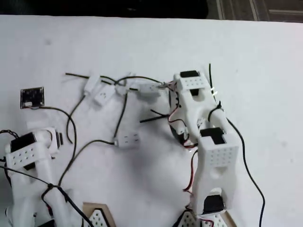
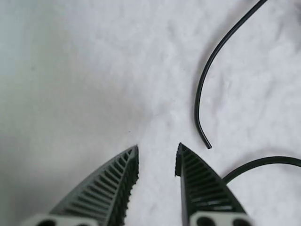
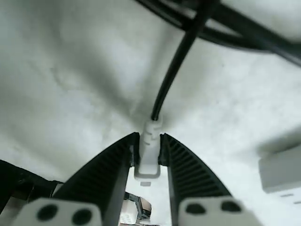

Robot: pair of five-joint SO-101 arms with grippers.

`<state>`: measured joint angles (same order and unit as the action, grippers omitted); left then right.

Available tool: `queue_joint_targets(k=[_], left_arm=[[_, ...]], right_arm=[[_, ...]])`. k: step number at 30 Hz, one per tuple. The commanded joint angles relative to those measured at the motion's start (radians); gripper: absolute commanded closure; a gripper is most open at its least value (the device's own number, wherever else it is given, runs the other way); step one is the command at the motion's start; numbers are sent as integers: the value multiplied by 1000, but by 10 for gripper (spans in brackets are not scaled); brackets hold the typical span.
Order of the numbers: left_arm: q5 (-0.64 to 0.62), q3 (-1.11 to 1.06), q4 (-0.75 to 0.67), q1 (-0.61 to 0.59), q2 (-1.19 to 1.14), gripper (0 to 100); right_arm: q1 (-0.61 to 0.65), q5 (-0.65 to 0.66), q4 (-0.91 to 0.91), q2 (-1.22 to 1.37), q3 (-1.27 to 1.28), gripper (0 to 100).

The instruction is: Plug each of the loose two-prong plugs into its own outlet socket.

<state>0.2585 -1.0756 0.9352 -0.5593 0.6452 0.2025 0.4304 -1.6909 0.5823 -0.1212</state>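
Note:
My right gripper point(image 3: 147, 141) is shut on a small white two-prong plug point(image 3: 147, 155), whose black cable point(image 3: 176, 61) runs away from the fingertips. In the high view the right gripper point(image 1: 166, 86) sits against a white outlet socket block point(image 1: 149, 89) in the middle of the table. More white socket blocks lie to its left point(image 1: 104, 94) and nearer the front point(image 1: 128, 140). My left gripper point(image 2: 156, 151) is open over bare white table, with a loose black cable end point(image 2: 207, 145) just beyond one fingertip. The left arm point(image 1: 29, 153) stands at the front left.
Black cables point(image 1: 71, 125) snake across the table's left half between the blocks. A small black square board point(image 1: 32, 97) lies at the far left. Another white block edge point(image 3: 282, 172) shows beside the held plug. The table's right side point(image 1: 270, 71) is open white surface.

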Motion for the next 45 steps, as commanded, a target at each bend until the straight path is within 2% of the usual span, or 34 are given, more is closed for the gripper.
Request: queue_joint_targets(k=[1, 15, 20, 31, 38, 45], left_arm=[[11, 5, -15, 4, 24, 857], [11, 5, -15, 4, 24, 855], [11, 5, -15, 4, 24, 855], [11, 5, -15, 4, 24, 854], [11, 5, -15, 4, 24, 854], [12, 5, -15, 4, 24, 854]], right_arm=[[7, 8, -19, 18, -58, 927], [47, 3, -22, 65, -103, 906], [44, 2, -27, 64, -123, 865], [44, 6, -24, 70, -126, 896], [44, 6, -24, 71, -152, 981], [44, 6, -25, 19, -132, 982]])
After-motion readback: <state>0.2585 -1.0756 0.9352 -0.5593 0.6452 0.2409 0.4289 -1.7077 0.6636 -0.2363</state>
